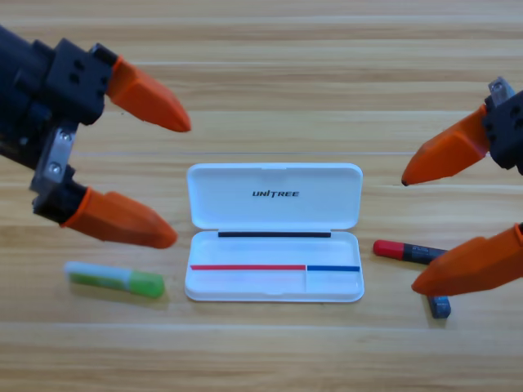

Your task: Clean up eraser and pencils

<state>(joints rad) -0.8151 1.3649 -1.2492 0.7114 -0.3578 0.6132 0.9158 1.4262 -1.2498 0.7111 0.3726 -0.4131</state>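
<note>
White case (274,196) open, lid reads UNITREE; left gripper (173,180), right gripper (409,233) jaws wide, holding nothing.

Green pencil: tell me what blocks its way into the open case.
Nothing visible does. The green pencil lies on the table left of the open white case, with bare wood between them. The left gripper, jaws open, hangs above that side.

You've got one readable mark: "UNITREE" in black on the inside of the white case's open lid (274,194). Print on the black pencil (411,251) is illegible.
</note>
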